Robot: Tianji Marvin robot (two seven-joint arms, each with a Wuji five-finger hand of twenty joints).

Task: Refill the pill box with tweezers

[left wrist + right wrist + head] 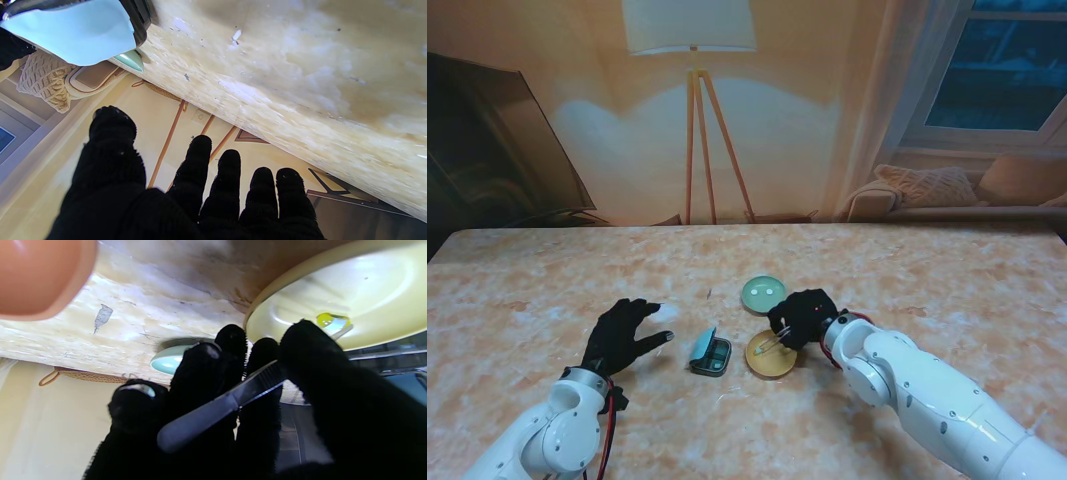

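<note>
Right hand: my right hand (803, 315) sits just right of the frame's centre in the stand view, fingers pinched round the tweezers (774, 342).
Tweezers: in the right wrist view the grey metal tweezers (220, 408) cross my palm, clamped between thumb and fingers (233, 340); their tips reach onto the yellow dish.
Yellow dish: the yellow dish (770, 361) lies on the tabletop just nearer to me than my right hand, partly under it; the wrist view shows its rim (293, 273) close ahead of my fingertips.
Pill: a small yellow pill (328, 320) lies in the dish right at the tweezer tips; I cannot tell whether they grip it.
Pill box: the pill box (710, 354), lid up, sits at centre frame, just left of the yellow dish and between my two hands; in the left wrist view its pale blue lid (76, 33) fills the upper left corner.
Green dish: a green dish (764, 293) lies farther from me than the yellow one, beside my right hand.
Left hand: my left hand (622, 335) is left of the pill box, apart from it, fingers (196, 160) spread and holding nothing.
Tabletop: the marbled tabletop (927, 270) carries everything.
</note>
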